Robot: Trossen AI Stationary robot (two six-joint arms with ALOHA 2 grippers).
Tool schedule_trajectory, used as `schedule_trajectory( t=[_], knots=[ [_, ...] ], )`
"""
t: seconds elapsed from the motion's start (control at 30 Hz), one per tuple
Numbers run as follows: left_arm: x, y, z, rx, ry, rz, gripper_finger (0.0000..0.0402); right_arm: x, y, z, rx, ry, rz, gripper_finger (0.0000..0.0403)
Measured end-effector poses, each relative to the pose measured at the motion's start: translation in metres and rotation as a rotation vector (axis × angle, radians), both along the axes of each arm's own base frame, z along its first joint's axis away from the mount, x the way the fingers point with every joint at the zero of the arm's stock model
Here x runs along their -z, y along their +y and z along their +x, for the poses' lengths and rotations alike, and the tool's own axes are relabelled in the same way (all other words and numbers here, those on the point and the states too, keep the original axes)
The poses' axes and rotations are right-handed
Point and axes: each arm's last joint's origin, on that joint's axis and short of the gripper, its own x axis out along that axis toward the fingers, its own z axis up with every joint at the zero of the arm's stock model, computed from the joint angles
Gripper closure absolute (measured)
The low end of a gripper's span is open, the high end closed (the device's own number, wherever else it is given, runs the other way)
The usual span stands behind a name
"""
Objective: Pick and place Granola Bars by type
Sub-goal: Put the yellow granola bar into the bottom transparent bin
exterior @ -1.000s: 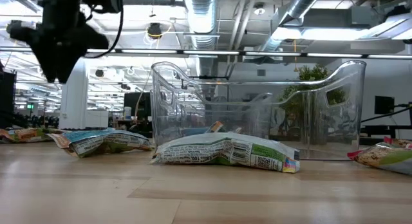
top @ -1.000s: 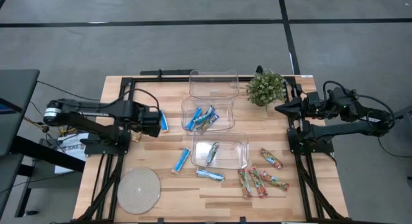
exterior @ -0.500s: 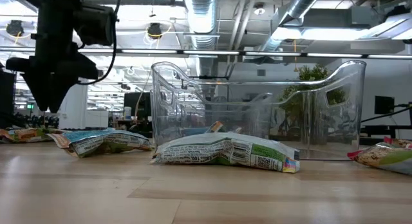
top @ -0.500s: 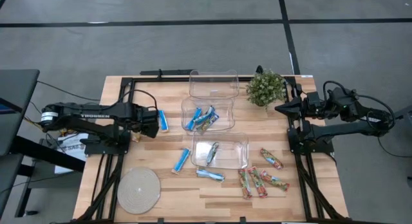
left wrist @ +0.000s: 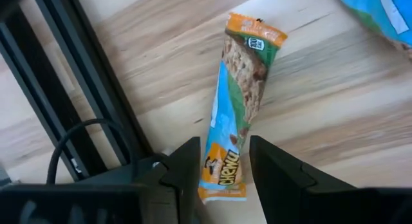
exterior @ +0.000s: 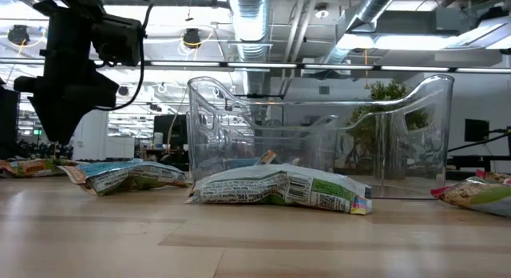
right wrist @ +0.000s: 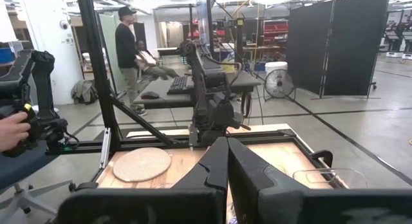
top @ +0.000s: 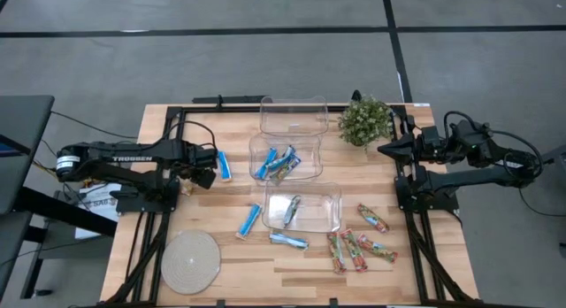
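- Left gripper wrist cam: fingers apart, straddling a blue granola bar flat on the tabletop
- High view hides that gap
- Right gripper fingers pressed together, parked at the right edge

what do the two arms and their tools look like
Both are dark, near-black jointed arms with black cables looping along them. The left arm bears white TROSSEN lettering. Each ends in a two-fingered black tool: the left tool and the right tool have flat angular fingers.
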Motion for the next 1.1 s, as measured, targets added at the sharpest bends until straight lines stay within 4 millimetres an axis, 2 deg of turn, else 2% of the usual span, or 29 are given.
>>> schedule_trajectory(
  t=[0.13, 0.3, 0.57, 0.8, 1.1],
  knots=[
    [0.0, 0.0, 0.0, 0.028, 0.003, -0.003, 0.027, 0.0, 0.0, 0.0, 0.0, 0.0, 0.0, 0.0403],
    [0.001, 0.0, 0.001, 0.033, 0.004, -0.004, 0.0243, 0.0, 0.0, 0.0, 0.0, 0.0, 0.0, 0.0403],
    [0.026, 0.0, 0.004, 0.031, -0.012, -0.031, 0.0201, 0.0, 0.0, 0.0, 0.001, 0.0, 0.0, 0.0403],
    [0.027, 0.002, 0.002, 0.048, 0.015, 0.006, 0.0199, 0.0, 0.0, 0.0, 0.0, 0.0, 0.0, 0.0403],
    [0.044, 0.002, -0.004, 0.034, -0.009, -0.019, 0.02, 0.0, 0.0, 0.0, 0.0, 0.0, 0.0, 0.0403]
  ],
)
